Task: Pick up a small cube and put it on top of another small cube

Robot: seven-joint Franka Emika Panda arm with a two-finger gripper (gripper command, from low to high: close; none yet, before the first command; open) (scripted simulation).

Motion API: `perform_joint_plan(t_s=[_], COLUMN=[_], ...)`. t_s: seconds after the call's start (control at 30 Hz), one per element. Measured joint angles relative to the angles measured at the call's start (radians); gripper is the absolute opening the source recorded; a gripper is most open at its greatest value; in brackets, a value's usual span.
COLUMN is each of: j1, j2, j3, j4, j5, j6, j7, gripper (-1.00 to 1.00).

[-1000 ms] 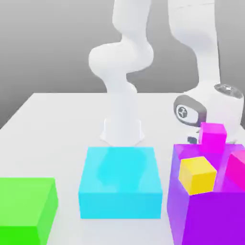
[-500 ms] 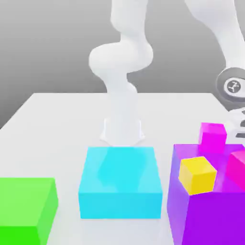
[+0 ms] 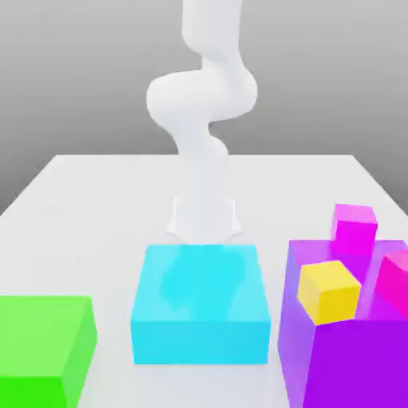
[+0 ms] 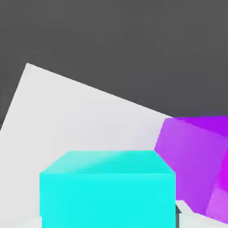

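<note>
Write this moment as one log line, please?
arm: raised | cyan block: table | yellow cube: on purple block | stacking: not done

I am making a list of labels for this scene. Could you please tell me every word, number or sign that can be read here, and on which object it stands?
There are none. The cyan block, green block, purple block, yellow cube and two magenta cubes all have plain faces, and the white table carries no marks.

A simulated test bench: a bare white table [image 3: 96, 199], flat grey backdrop, a white arm [image 3: 203, 119] and plain bright blocks [image 3: 199, 307].
</note>
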Motion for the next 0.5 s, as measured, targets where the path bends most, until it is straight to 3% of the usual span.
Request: perform_joint_plan(t_s=[0.07,0.23,0.37,0.4,0.5], j1=[-0.029,-0.135,-0.153,-0.152,-0.152], j2=[-0.020,-0.111,-0.096,-0.088,-0.088], j3=[-0.017,-0.075,-0.079,-0.079,-0.079], j4=[0.026,-0.068,-0.176,-0.195,-0.195], j5=[0.017,0.095,0.112,0.112,0.113], j6=[-0.045,-0.043,0.080,0.107,0.107], j7=[-0.019,0.185,0.251,0.253,0.253], gripper=[-1.00,-1.00,-1.00,1.00,1.00])
